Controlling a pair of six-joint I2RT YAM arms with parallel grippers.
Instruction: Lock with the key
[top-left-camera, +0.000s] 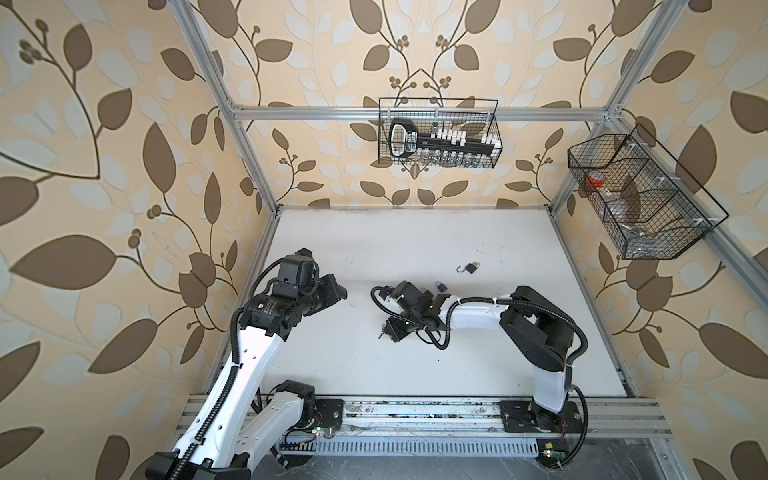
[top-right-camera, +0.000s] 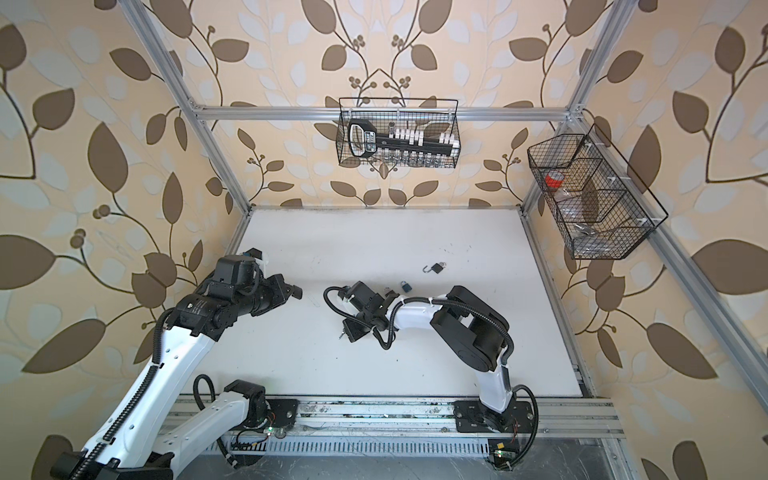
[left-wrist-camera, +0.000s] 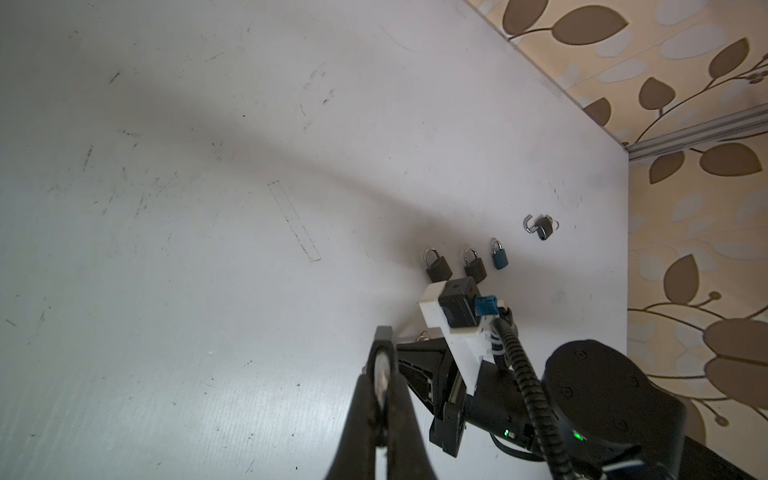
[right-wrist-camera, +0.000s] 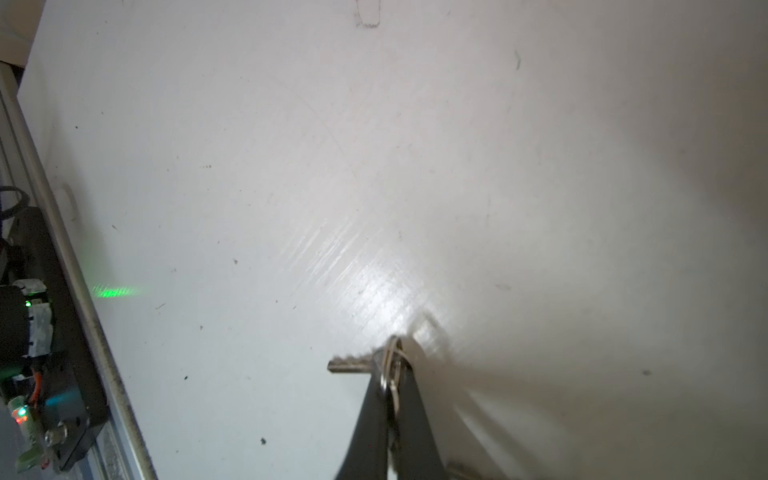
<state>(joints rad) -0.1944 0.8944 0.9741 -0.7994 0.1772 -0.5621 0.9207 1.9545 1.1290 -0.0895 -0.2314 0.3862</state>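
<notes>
My right gripper (right-wrist-camera: 392, 363) is clamped tight on the key (right-wrist-camera: 349, 366). It pinches the head and split ring, and the toothed blade juts sideways past the fingertips over the white table (right-wrist-camera: 291, 166). In both top views the key (top-left-camera: 380, 333) (top-right-camera: 341, 335) sits near the middle of the table, at the tip of the bent right arm.

My left gripper (left-wrist-camera: 380, 361) is closed as well, with its jaws pressed together. A pale patch shows between them, and I cannot tell whether it is a pad or something held. In a top view the left gripper (top-left-camera: 341, 291) is raised at the table's left side and points toward the right arm.

The open padlock (left-wrist-camera: 542, 227) lies on the table with its shackle swung out, farther back and well apart from the key. It shows in a top view too (top-left-camera: 471, 268).

Closer to the right arm, the left wrist view shows a row of shut locks: two dark padlocks (left-wrist-camera: 438, 268) and a blue padlock (left-wrist-camera: 499, 258). In a top view the blue padlock (top-left-camera: 441, 286) lies just behind the right wrist.

A wire basket (top-left-camera: 436, 99) holding a socket rack hangs on the back wall. A side basket (top-left-camera: 660, 243) hangs on the right wall.
</notes>
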